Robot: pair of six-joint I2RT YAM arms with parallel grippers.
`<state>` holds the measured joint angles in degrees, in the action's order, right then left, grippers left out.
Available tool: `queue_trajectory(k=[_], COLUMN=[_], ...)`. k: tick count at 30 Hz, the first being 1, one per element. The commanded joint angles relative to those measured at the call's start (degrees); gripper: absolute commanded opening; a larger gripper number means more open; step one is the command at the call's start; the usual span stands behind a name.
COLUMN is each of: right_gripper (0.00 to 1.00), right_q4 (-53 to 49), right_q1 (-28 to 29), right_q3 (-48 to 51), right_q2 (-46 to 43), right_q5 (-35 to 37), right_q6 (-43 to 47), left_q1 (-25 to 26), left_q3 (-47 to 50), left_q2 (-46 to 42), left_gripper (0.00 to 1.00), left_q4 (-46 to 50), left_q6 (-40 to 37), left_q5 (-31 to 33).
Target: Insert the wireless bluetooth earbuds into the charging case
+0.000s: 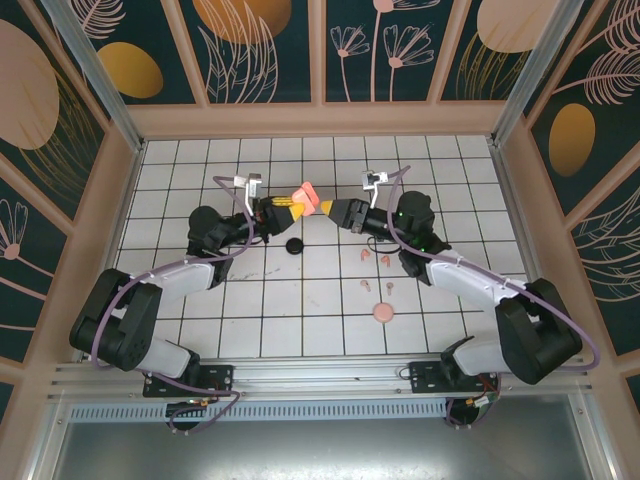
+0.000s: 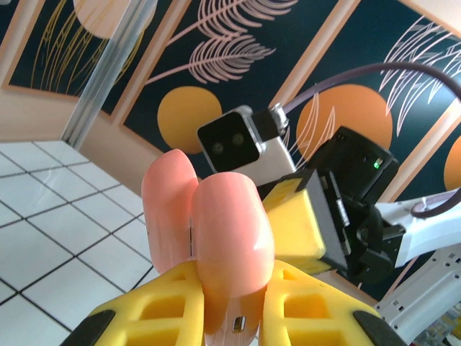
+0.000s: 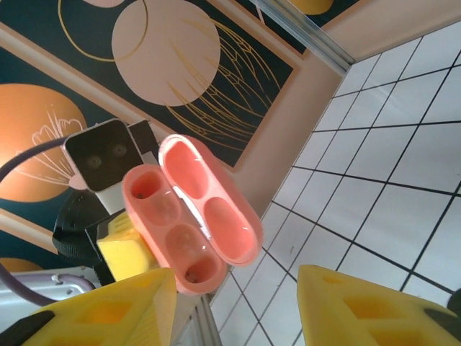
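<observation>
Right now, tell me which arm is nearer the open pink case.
Left. The left arm holds the open pink case by its base in shut jaws; the right arm faces it from the right, jaws apart, apparently not touching.

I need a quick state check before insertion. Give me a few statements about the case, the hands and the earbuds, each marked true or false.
1. The left hand grips the pink charging case. True.
2. The case's lid is shut. False: it stands open.
3. The right hand holds an earbud. False: its fingers are apart, with nothing between them.
4. Pink earbuds lie on the tiled table. True.
</observation>
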<state>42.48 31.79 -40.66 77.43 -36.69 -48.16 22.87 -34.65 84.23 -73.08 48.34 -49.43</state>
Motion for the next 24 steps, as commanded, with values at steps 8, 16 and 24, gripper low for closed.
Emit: queue_trajectory(k=[8, 16, 24], right_gripper=[0.46, 0.44, 0.39], right_q4=[9.4, 9.3, 9.0], right_q1=[0.7, 1.1, 1.8], right_q3=[-2.5, -5.5, -7.7], right_q2=[2.9, 4.3, 6.4], right_q5=[0.7, -1.2, -2.0], right_q6=[-3.2, -2.7, -3.1], left_q1=[0.2, 0.6, 0.9], left_q3=[0.4, 0.5, 0.1], left_q2=[1.1, 1.9, 2.1], left_gripper=[0.0, 0.0, 0.0], left_q4=[-9.7, -10.2, -10.4], left_q6=[3.9, 4.2, 4.2], left_q5=[2.0, 1.9, 2.2])
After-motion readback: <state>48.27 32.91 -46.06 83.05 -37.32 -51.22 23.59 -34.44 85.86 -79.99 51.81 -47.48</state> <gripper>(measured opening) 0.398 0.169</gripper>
